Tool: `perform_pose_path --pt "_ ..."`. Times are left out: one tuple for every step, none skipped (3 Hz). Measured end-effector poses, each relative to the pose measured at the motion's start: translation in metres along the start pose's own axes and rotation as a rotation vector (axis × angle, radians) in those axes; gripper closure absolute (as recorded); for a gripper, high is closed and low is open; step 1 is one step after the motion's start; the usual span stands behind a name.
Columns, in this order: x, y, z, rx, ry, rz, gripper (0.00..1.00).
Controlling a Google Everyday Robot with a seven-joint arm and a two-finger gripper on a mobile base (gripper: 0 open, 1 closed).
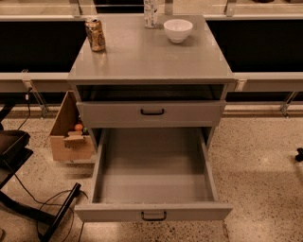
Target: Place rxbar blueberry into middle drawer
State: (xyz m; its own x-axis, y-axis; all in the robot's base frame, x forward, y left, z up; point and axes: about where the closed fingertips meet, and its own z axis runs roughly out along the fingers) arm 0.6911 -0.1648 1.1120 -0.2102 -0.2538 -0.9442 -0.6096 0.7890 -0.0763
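Observation:
The middle drawer (pixel 154 215) is pulled fully open toward me, and its grey inside shows nothing in it. The drawer above it (pixel 151 112) is shut. The rxbar blueberry is out of view; no dark blue bar shows on the cabinet top (pixel 151 59) or in the open drawer. My gripper and arm are out of view.
On the cabinet top stand a gold-brown soda can (pixel 95 34) at the back left, a clear bottle (pixel 150 13) at the back middle and a white bowl (pixel 178 30) at the back right. A cardboard box (pixel 70 134) sits on the floor to the left, with black cables and a chair base (pixel 42 208) nearby.

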Motion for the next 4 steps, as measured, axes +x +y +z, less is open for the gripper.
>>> perform_pose_path --pt "-0.003 0.052 -0.038 -0.061 -0.095 0.035 1.00" --pt "0.046 0.096 -0.038 -0.162 -0.124 0.138 1.00" --pt "0.142 0.100 -0.037 -0.153 -0.049 0.288 1.00" --pt "0.278 0.087 -0.002 -0.073 0.109 0.454 1.00"
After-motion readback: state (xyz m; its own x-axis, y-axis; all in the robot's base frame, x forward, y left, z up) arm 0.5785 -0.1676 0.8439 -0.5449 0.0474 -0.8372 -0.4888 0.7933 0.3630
